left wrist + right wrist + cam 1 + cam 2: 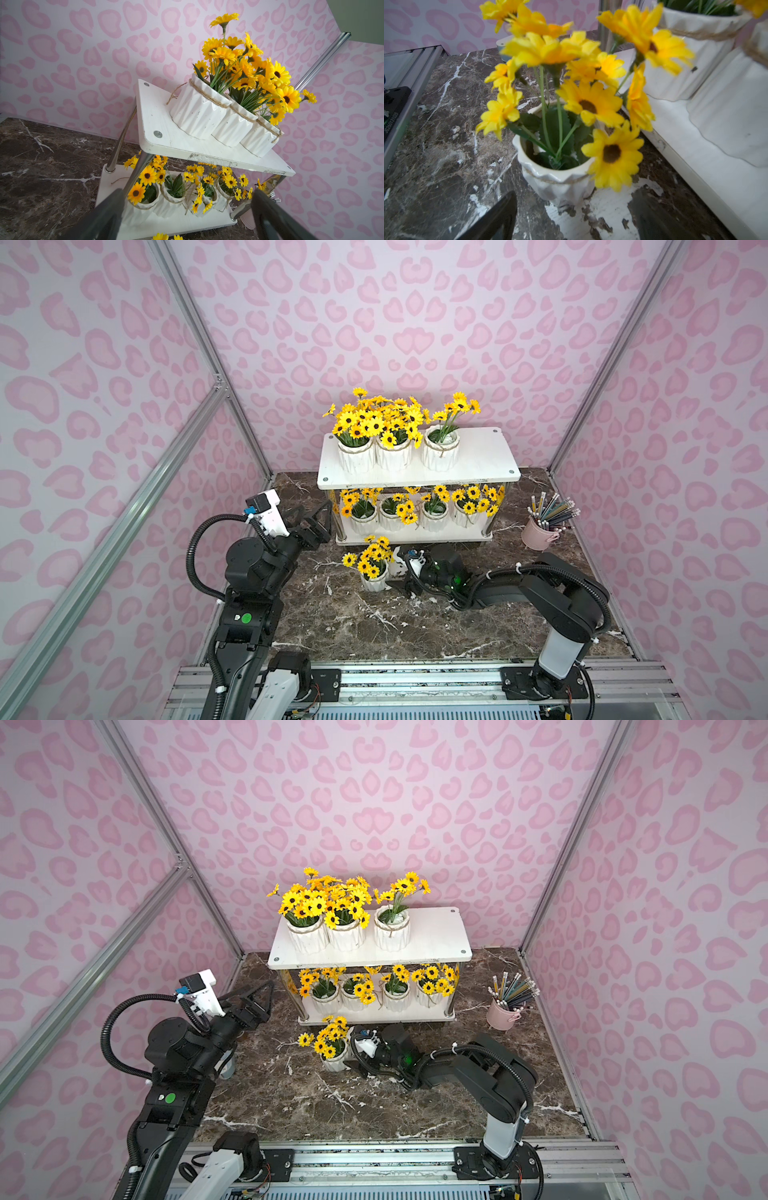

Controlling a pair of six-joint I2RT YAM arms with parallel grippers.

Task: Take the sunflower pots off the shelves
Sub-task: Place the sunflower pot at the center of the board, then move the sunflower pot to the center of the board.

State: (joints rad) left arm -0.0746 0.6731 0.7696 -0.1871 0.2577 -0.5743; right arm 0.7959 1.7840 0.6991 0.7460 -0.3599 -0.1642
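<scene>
One pot (375, 580) stands on our bench (353, 626) — seven wait on the shelves (490, 456), three above, four below. Our right pincer (573, 195) gapes open facing that pot; the left pincer (188, 191) is open, empty.

Pink heart-print walls (415, 323) around a dark marble floor (374, 639)
The pale walls, printed with pink heart blotches, rise behind and to both sides of the brown, white-veined marble floor; silver aluminium posts (198, 329) stand at its back corners, a ribbed metal rail (415, 680) runs along its front edge, and soft, even light covers it.
</scene>
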